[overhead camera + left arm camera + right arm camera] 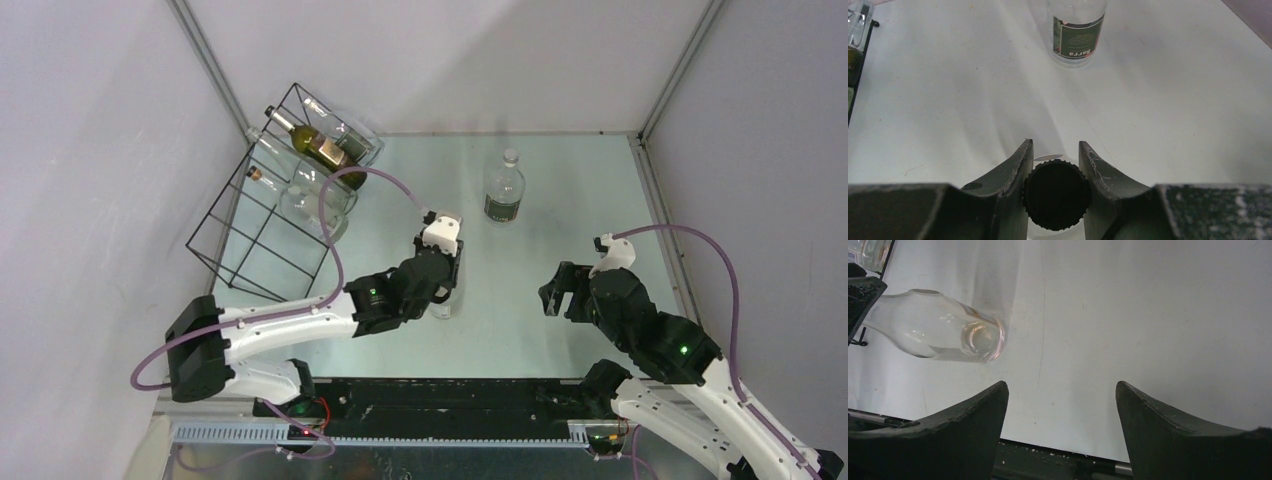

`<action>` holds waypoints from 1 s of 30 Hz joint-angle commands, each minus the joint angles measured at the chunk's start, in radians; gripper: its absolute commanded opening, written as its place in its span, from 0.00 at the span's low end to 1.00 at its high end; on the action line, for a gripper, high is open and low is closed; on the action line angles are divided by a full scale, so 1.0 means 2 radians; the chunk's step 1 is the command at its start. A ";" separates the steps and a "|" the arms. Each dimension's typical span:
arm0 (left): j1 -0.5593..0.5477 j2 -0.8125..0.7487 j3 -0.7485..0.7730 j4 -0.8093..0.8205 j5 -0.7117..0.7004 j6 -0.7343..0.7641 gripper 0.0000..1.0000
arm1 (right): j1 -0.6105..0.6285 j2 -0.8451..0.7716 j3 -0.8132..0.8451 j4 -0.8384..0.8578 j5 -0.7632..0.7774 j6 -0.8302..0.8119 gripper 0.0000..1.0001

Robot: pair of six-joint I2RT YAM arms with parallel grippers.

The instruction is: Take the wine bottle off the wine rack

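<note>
The wine rack (219, 190) is a black wire grid box at the far left of the table. It holds a green wine bottle (318, 145) and several clear bottles (312, 196). My left gripper (447, 285) is right of the rack, shut on the black cap (1055, 195) of a clear glass bottle (441, 308) that stands upright at the table's middle. The same bottle shows in the right wrist view (943, 335). My right gripper (553, 295) is open and empty over bare table (1062, 390), to the right of that bottle.
A clear bottle with a dark label (504, 190) stands upright at the far middle and shows ahead in the left wrist view (1078, 30). Grey walls close in the table on three sides. The black base rail (450, 400) runs along the near edge.
</note>
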 commanded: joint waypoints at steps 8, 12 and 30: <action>-0.020 0.026 0.044 0.063 -0.031 0.004 0.25 | -0.003 0.003 0.016 -0.014 0.005 -0.008 0.83; -0.028 0.030 0.051 0.051 -0.040 0.014 0.40 | -0.003 0.007 0.016 -0.012 -0.021 -0.021 0.84; -0.034 0.021 0.065 0.002 -0.076 0.009 0.72 | -0.004 -0.009 0.017 -0.006 -0.032 -0.035 0.88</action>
